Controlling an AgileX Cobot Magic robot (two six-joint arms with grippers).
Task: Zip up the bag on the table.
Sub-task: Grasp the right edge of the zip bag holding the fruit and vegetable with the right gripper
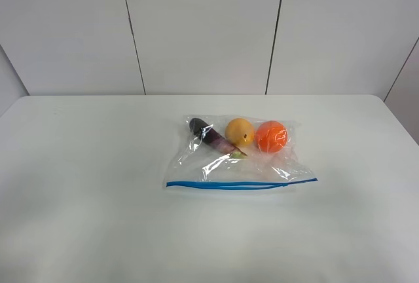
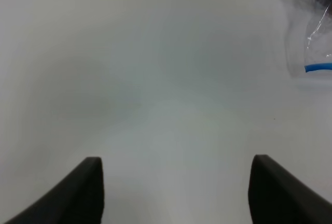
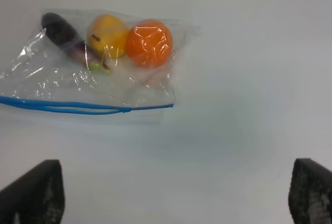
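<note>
The clear plastic bag lies near the middle of the white table. It holds a purple eggplant, a yellow fruit and an orange fruit. Its blue zipper strip runs along the near edge, and over much of its length the two blue lines lie slightly apart. Neither arm shows in the exterior high view. My left gripper is open over bare table, with a corner of the bag at the frame's edge. My right gripper is open, on the zipper side of the bag and apart from it.
A grey panelled wall stands behind the table's far edge. The table's rounded far corners show at left and right. Nothing else lies on the tabletop around the bag.
</note>
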